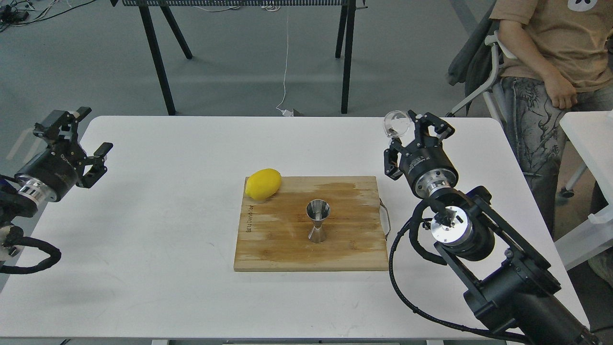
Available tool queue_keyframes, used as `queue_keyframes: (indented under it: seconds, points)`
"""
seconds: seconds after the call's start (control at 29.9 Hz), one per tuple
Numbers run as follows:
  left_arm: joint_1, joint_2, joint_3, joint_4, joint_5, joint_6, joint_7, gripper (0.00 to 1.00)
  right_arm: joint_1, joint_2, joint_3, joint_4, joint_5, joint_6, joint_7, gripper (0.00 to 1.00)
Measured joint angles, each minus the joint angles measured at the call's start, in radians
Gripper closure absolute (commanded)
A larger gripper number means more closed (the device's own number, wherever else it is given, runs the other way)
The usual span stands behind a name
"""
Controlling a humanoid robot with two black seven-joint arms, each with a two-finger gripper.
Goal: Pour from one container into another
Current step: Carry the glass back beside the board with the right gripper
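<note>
The small clear glass cup is held up in the air over the table's back right, with my right gripper shut on it. The shiny steel jigger stands upright near the middle of the wooden cutting board, well to the left of and nearer than the cup. Whether either vessel holds liquid does not show. My left gripper hovers open at the table's far left edge with nothing between its fingers.
A yellow lemon lies on the board's back left corner. The white table carries the board. A seated person is at the back right, beside a second white table. Black stand legs rise behind.
</note>
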Motion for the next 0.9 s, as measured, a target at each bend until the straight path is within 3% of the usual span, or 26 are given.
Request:
queue_keyframes:
  seconds: [0.33, 0.63, 0.9]
  points:
    - [0.001, -0.005, 0.002, 0.000, 0.000, 0.000, 0.000, 0.05, -0.170, 0.024, 0.324, -0.077, 0.340, 0.070, -0.009, 0.62]
    - [0.001, -0.008, 0.002, 0.000, 0.000, 0.000, 0.000, 0.05, -0.176, 0.019, 0.358, -0.250, 0.483, 0.069, -0.015, 0.63]
    - [0.001, -0.008, 0.002, 0.000, 0.000, 0.000, 0.000, 0.05, -0.170, 0.023, 0.349, -0.295, 0.486, 0.066, -0.016, 0.63]
